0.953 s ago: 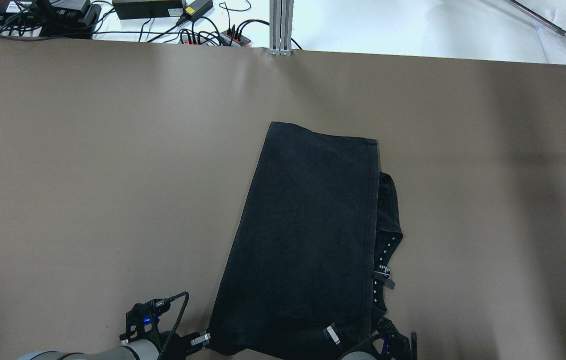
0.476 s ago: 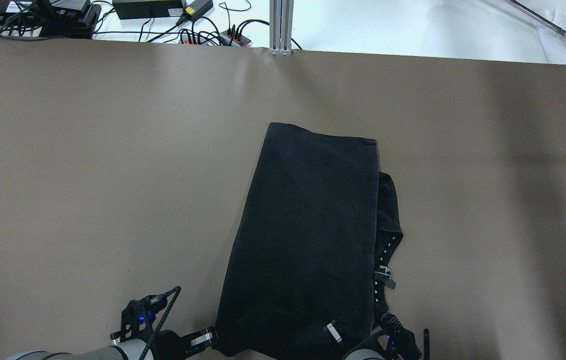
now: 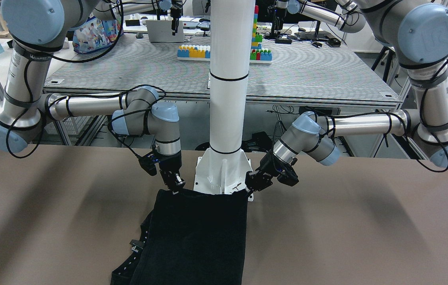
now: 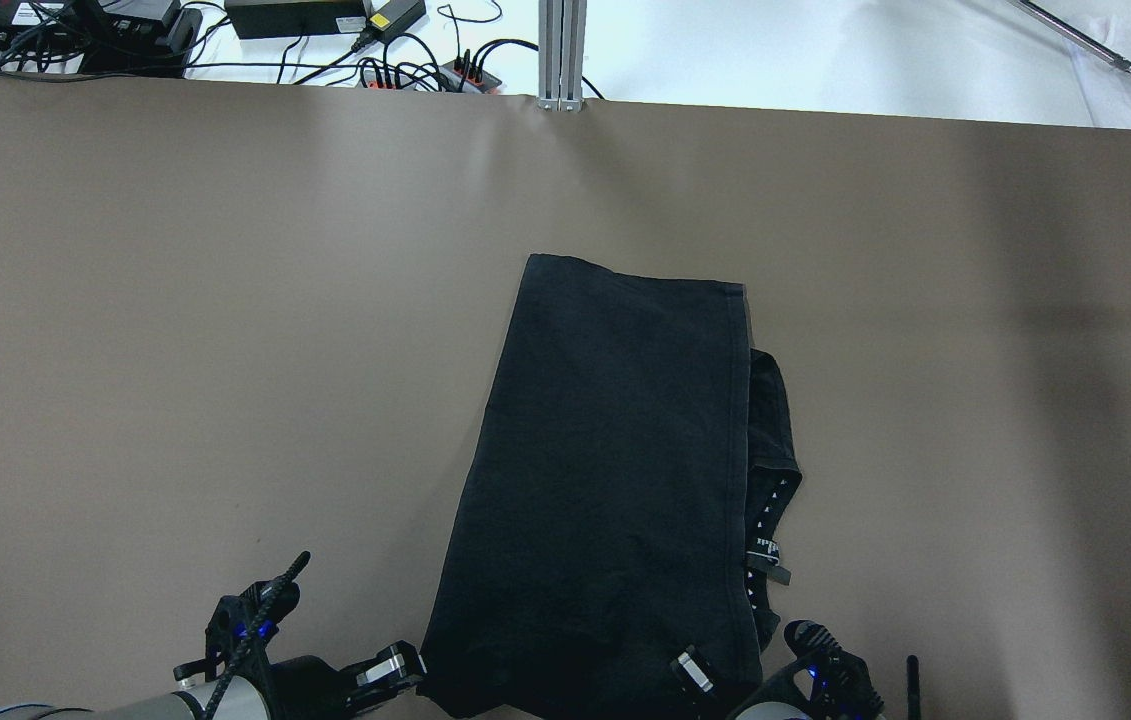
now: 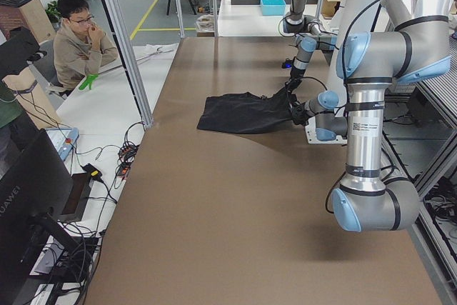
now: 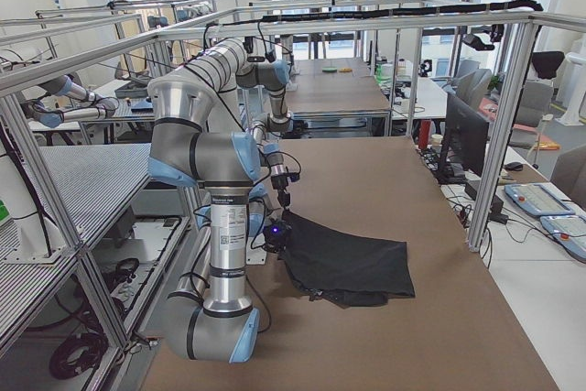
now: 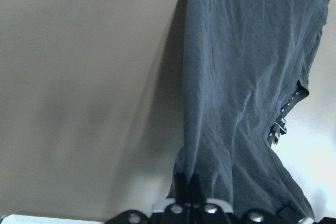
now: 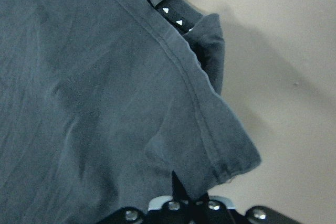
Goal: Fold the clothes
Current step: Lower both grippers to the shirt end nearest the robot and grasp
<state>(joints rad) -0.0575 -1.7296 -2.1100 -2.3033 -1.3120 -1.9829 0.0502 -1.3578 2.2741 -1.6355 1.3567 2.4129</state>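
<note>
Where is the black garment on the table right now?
In the overhead view the black garment lies just right of centre on the table, its near corners pinched by the left claw and the right claw.

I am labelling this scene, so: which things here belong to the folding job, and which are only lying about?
Belonging to the job: black soft fabric garment, left pincer and right pincer, both shut on its near edge.
Only lying about: black power adapters with cables, coloured plastic toy bricks.
</note>
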